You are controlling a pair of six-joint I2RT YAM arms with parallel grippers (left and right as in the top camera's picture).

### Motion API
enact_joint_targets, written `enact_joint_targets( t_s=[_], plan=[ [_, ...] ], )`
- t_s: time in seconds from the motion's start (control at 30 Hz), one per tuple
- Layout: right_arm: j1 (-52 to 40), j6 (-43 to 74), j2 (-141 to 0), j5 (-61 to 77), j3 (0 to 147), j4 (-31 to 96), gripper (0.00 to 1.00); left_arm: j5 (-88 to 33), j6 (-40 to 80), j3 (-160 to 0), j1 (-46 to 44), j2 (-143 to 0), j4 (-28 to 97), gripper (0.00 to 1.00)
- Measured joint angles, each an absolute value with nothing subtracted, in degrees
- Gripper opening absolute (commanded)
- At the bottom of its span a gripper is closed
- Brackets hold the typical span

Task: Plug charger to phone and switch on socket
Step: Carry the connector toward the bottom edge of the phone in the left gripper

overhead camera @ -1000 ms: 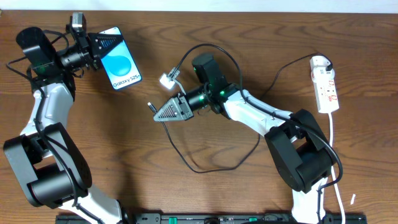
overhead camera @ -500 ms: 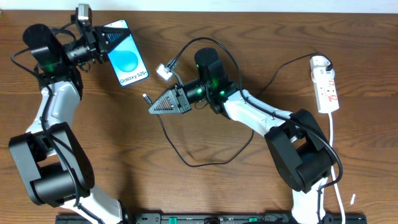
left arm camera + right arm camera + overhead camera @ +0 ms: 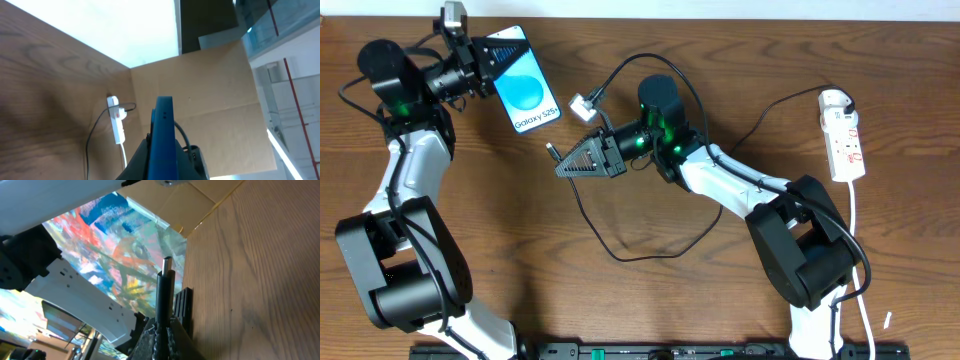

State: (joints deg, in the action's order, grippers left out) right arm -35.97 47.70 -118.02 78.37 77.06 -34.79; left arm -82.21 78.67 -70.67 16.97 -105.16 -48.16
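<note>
L fingers (image 3: 488, 63) pinched on the phone (image 3: 527, 88) at its upper-left edge; phone held tilted, blue screen facing up. L wrist cam sees it edge-on btwn the fingers. R fingers (image 3: 563, 168) pressed tight on the charger (image 3: 620, 252) just behind its plug tip. Tip sits lower-right of the phone, near but apart, pointing toward it. R wrist cam sits just right of the phone, above the tip. Charger slack loops on the table (image 3: 720, 310) below-right of the phone. Socket (image 3: 843, 135) lies far right of the phone, well apart, white cord (image 3: 856, 230) trailing down from it.
</note>
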Motion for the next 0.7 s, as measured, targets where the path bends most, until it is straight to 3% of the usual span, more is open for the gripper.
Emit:
enact_joint_targets(
  t_s=[0.27,0.7],
  plan=[
    [-34.8,48.6,-118.0,77.3,77.1,-35.2,0.04,-80.2,85.3,-70.7,17.0,-105.2,-57.6,0.07],
    [-32.1,45.9,-118.0,74.8,77.1,-35.6,0.04,-78.0,87.2,-70.7,17.0,-105.2,-58.4,0.07]
  ],
)
